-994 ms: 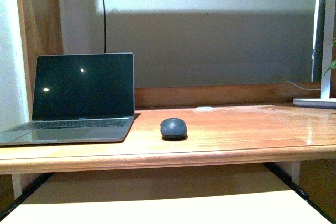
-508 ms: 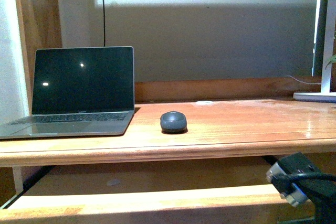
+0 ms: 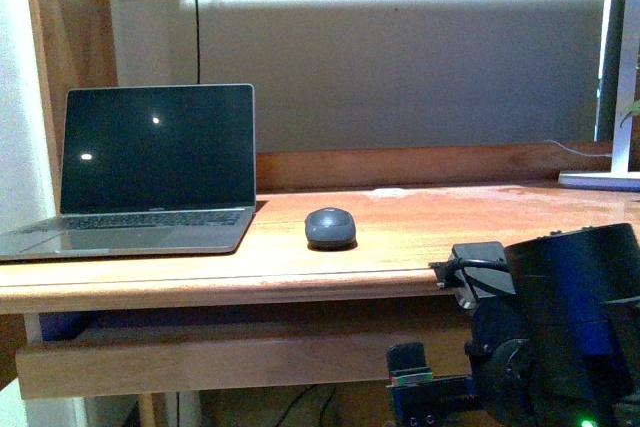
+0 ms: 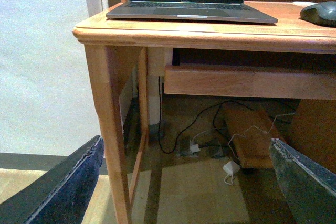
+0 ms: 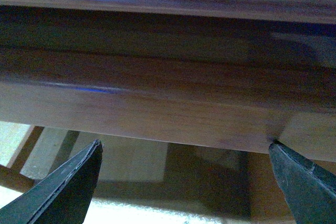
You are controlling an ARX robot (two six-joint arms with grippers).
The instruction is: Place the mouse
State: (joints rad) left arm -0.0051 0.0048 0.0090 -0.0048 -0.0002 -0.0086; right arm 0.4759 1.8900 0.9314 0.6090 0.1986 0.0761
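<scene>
Right arm (image 3: 545,332) rises into view at 5 o'clock, only partly in view a second ago | right gripper (image 5: 184,182) spread, empty, under desk (image 3: 400,247) edge | mouse (image 3: 330,227) unmoved mid-desk, 3 o'clock of laptop (image 3: 150,172) | left gripper (image 4: 189,182) spread, low | reach barely begun

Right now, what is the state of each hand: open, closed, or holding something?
Left hand: open, holding nothing, low in front of the desk.
Right hand: open, holding nothing, just below the desk's front edge.

laptop (image 3: 150,172) open, desk (image 3: 420,247) left | lamp base (image 3: 600,179) far right | cables (image 4: 210,135), possibly adapters, underneath
</scene>
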